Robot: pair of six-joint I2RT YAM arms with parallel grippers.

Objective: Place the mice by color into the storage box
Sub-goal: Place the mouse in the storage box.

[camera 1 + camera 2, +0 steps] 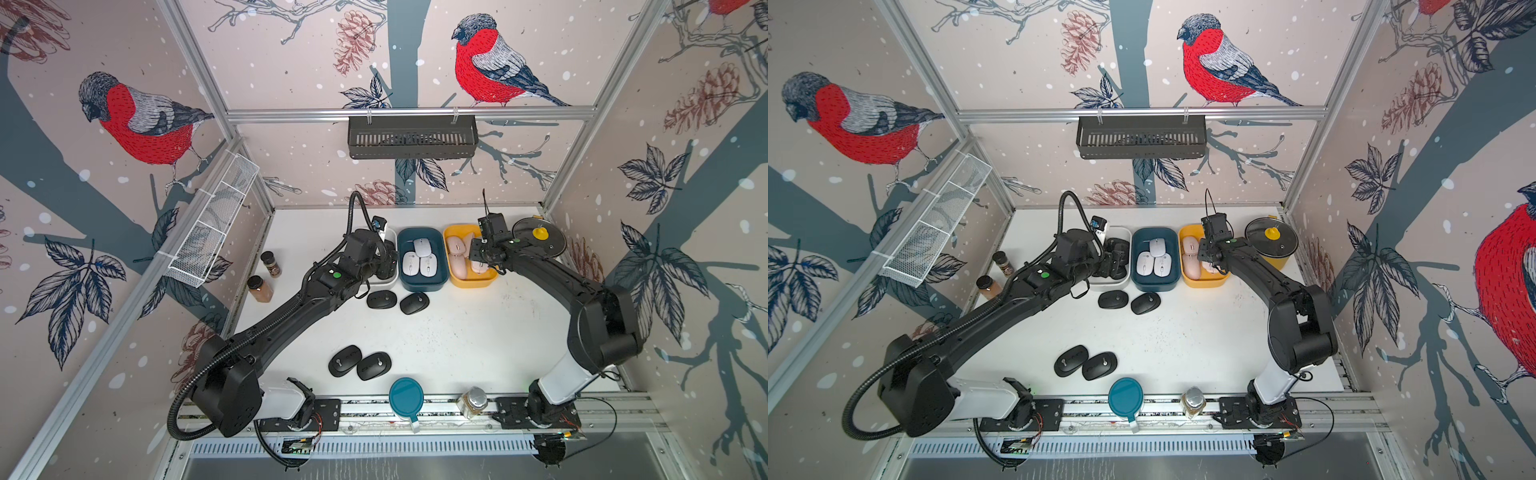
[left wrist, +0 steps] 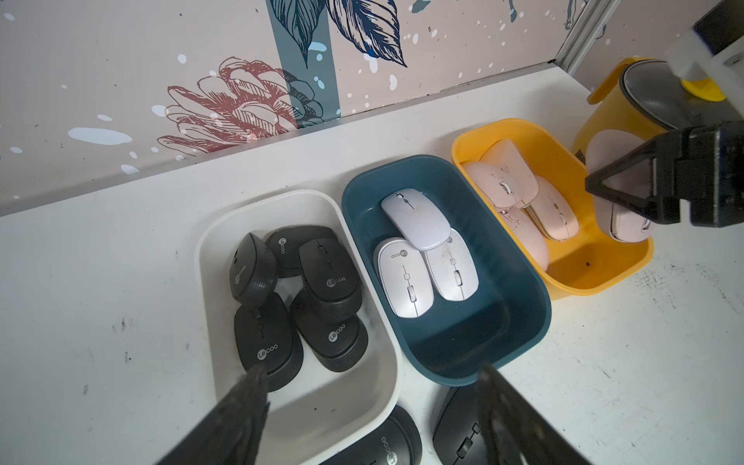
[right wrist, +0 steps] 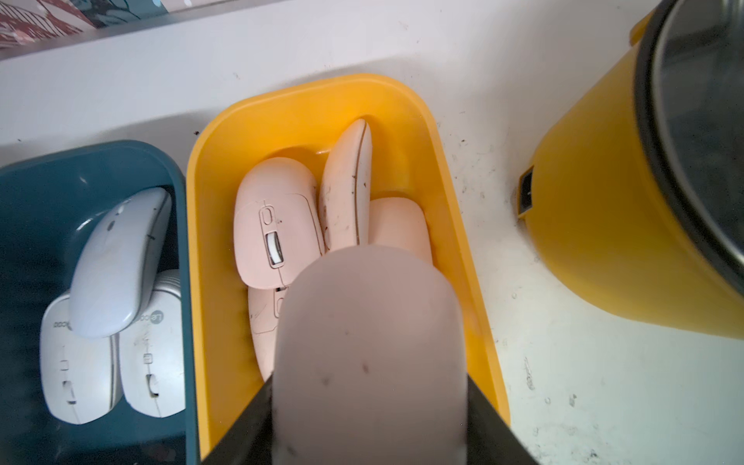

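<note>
Right gripper, clamped on a pink mouse, hangs seemingly near the yellow bin rim at five o'clock, so release may spill it; left gripper gapes empty.

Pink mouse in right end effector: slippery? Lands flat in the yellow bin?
Probably slippery: the pink mouse has a smooth domed shell, pinched by the right end effector. Likely rigid plastic. May settle tilted: the yellow bin holds stacked mice.
</note>
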